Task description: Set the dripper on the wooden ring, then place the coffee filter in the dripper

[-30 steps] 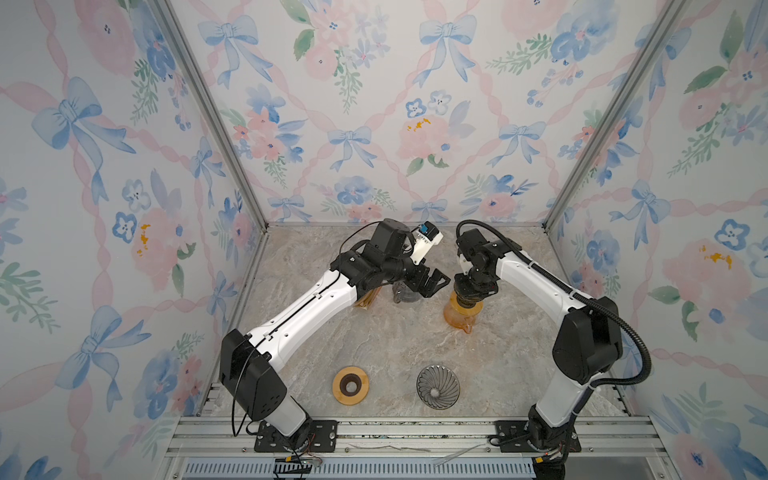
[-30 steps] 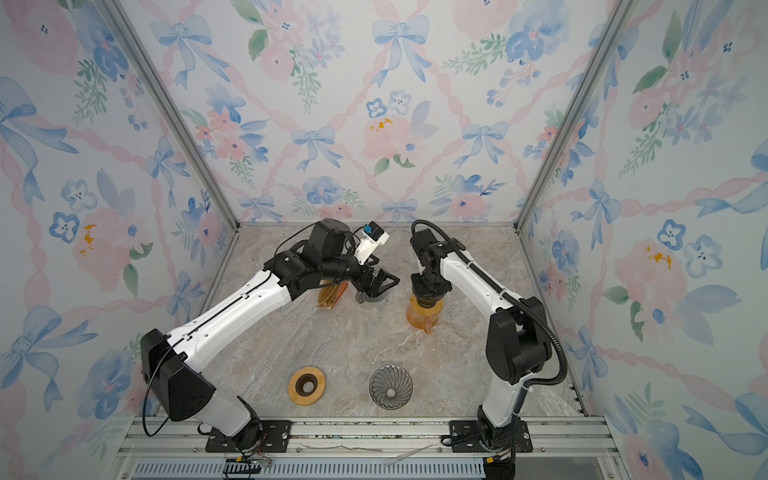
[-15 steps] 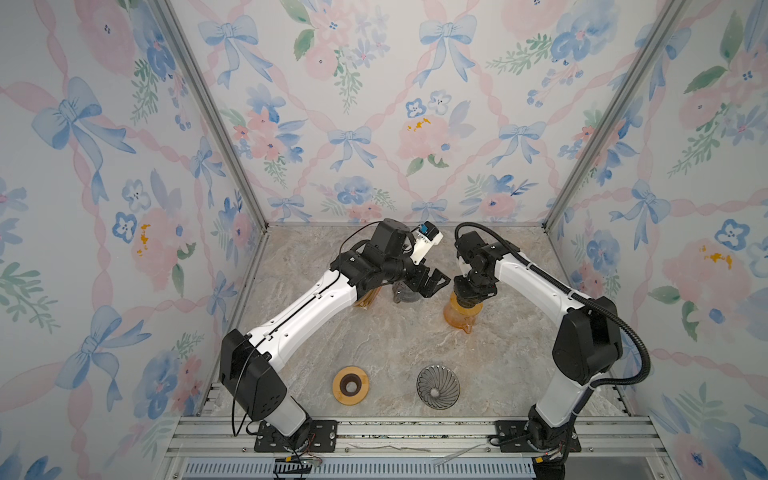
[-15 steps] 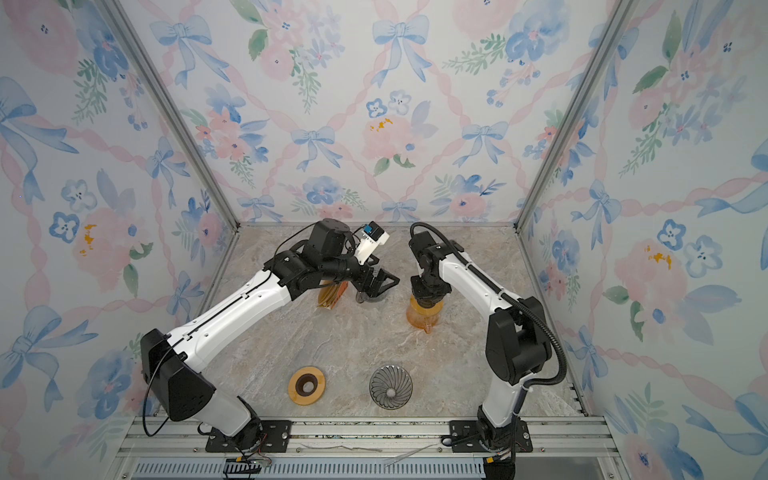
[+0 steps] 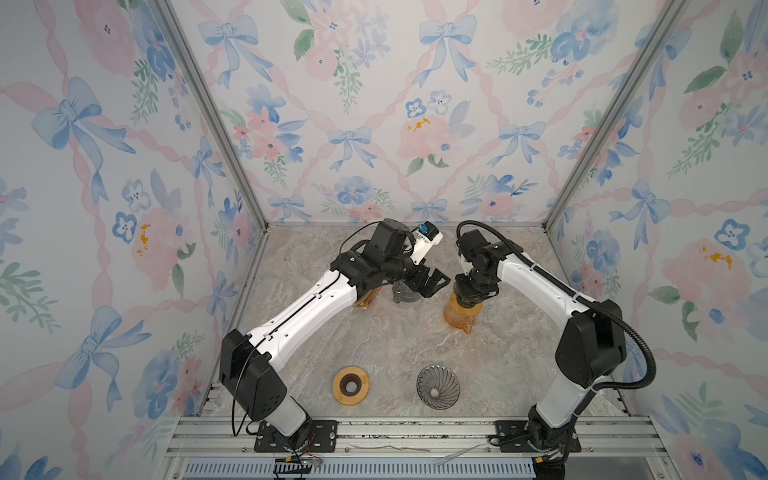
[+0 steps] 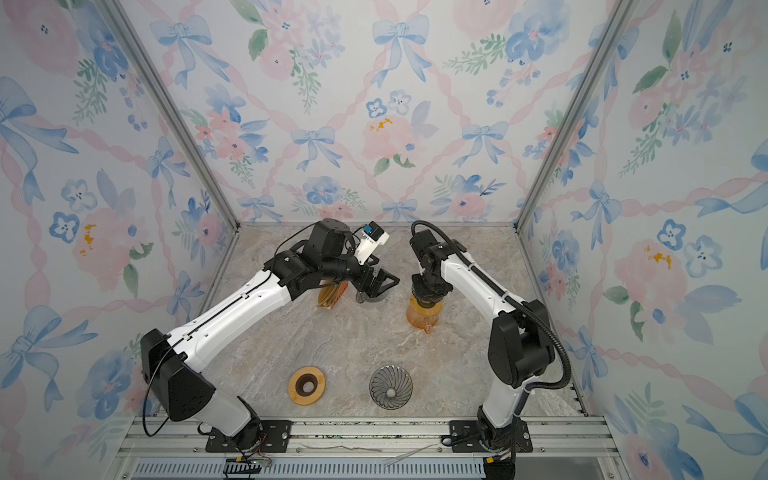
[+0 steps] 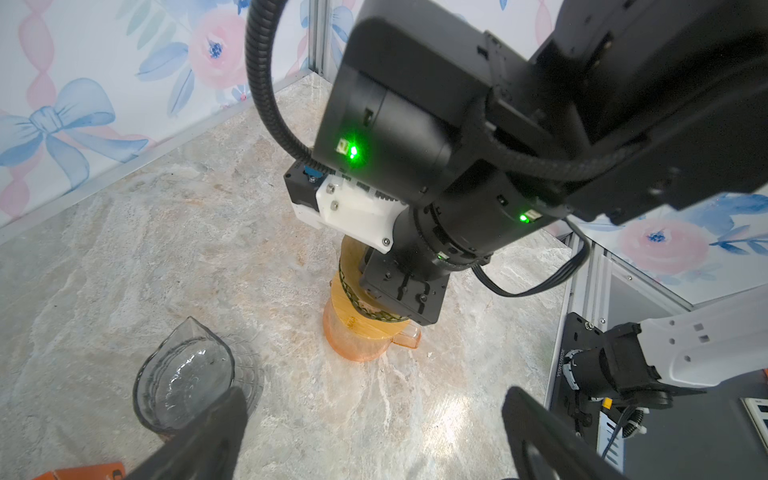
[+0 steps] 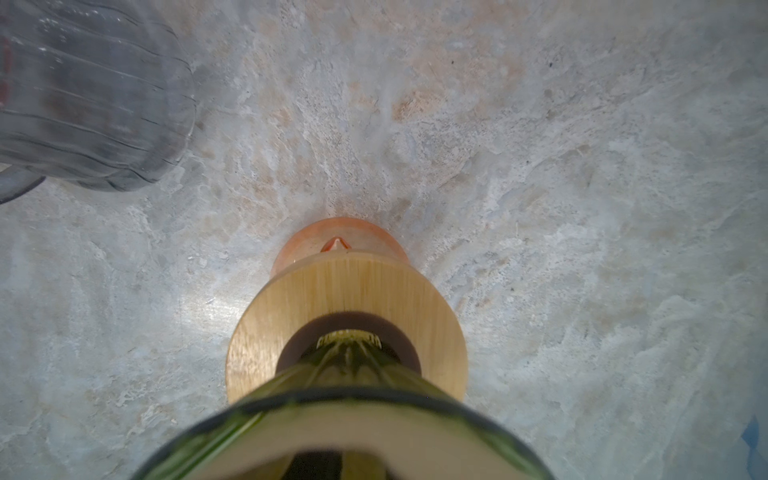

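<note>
Atop the orange carafe [image 5: 459, 318], the green dripper [image 8: 353, 365] holds the paper filter [image 8: 340, 424]; the right gripper [image 5: 469, 296] reaches into it, its grip hidden. Close beside, the left gripper [image 5: 438, 284] gapes empty over a glass jug [image 7: 183, 374].

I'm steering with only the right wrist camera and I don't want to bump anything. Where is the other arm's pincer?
Observer: The left pincer hangs wide open above the table, close to the grey glass jug.
Operator: Is anything at the front of the table, near the arms' feet?
Observer: Yes. A wooden ring and a grey ribbed glass funnel lie side by side, not touching.
Operator: Is something hiding by the grey jug?
Observer: An orange packet sits right beside it, partly under the left arm.
</note>
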Action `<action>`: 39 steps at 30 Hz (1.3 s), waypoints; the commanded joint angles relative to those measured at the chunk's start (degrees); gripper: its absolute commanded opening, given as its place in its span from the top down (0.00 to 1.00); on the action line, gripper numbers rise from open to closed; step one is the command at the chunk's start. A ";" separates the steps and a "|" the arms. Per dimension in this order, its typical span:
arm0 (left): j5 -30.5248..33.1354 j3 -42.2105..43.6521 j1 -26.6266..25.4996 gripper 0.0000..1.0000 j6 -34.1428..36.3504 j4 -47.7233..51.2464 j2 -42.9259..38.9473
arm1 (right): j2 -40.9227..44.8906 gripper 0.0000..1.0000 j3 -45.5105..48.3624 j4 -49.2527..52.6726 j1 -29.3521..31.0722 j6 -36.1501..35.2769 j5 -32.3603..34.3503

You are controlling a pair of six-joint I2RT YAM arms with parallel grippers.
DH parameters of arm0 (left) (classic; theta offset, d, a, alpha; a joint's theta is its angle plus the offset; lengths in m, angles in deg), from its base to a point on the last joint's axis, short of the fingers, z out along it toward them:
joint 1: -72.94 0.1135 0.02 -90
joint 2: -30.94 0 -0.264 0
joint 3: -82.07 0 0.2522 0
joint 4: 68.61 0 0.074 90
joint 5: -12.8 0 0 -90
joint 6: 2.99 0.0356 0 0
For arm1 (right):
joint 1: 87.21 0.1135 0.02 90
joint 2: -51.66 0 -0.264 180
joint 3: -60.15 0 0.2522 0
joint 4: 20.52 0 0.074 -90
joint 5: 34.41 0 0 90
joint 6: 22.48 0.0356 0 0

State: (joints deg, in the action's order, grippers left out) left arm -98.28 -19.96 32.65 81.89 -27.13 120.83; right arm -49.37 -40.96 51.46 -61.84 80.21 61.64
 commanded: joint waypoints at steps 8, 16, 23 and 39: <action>-0.97 0.38 0.06 0.02 0.03 -0.54 0.07 | 0.51 0.78 -1.68 -1.36 1.72 2.33 -1.07; -0.72 0.43 0.13 0.02 0.09 -0.48 0.06 | 0.16 0.79 -0.28 -2.06 2.44 2.96 -1.47; -0.82 0.38 0.06 0.02 0.03 -0.49 0.03 | 0.14 0.79 1.21 -1.80 2.45 2.95 -0.12; -0.82 0.38 0.04 0.02 0.03 -0.48 0.15 | 1.28 0.79 3.57 -2.58 -0.65 3.84 -3.45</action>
State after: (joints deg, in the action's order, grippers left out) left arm -98.28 -19.96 32.65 81.89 -27.13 120.83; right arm -49.37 -38.40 49.05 -61.67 83.42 60.02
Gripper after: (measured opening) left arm 0.978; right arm 0.215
